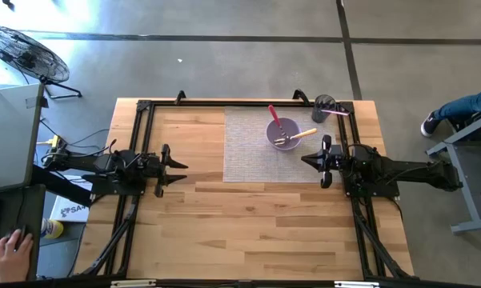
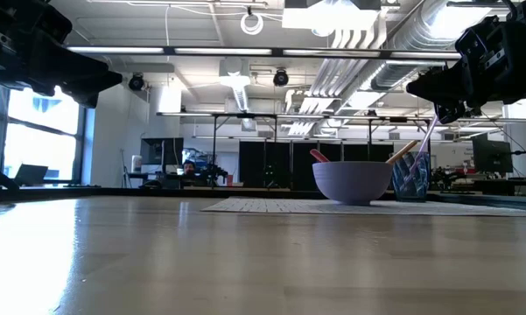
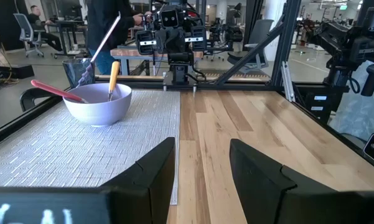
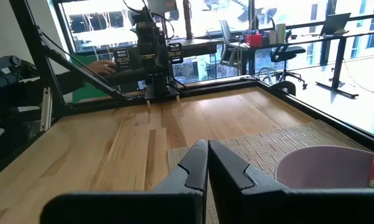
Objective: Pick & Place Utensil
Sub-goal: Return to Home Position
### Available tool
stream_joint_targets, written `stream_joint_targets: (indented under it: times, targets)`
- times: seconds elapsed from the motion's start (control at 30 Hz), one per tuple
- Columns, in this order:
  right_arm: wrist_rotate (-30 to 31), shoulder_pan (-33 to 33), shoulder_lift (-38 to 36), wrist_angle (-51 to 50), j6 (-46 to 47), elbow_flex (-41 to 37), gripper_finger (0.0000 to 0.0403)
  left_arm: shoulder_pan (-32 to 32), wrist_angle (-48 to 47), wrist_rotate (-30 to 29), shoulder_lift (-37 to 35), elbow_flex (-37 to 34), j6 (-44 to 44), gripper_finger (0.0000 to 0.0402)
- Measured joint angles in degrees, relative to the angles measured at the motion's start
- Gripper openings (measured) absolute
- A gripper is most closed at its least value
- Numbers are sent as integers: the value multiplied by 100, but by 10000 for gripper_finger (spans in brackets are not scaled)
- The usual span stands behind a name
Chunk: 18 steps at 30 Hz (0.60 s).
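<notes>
Yellow fork [image 1: 306,133] sits in purple bowl [image 1: 278,136] on the mat [image 1: 244,152], handle over rim. Placement done; homing step. Right gripper [image 4: 207,149] clenched empty, left gripper [image 3: 202,152] released. Next: probably just retract both arms, clear of bowl.

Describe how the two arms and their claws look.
Both arms are matte black with boxy jointed segments; thin cables loop along the left arm; the right arm looks alike. The left claw and right claw each have two dark, angular, wedge-shaped fingers.
</notes>
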Motion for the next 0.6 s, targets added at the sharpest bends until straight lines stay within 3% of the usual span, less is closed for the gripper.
stream_joint_targets:
  times: [0.6]
  targets:
    - [0, 1, -1, 1, 0, 0, 6, 0, 0, -1, 0, 2, -1, 150]
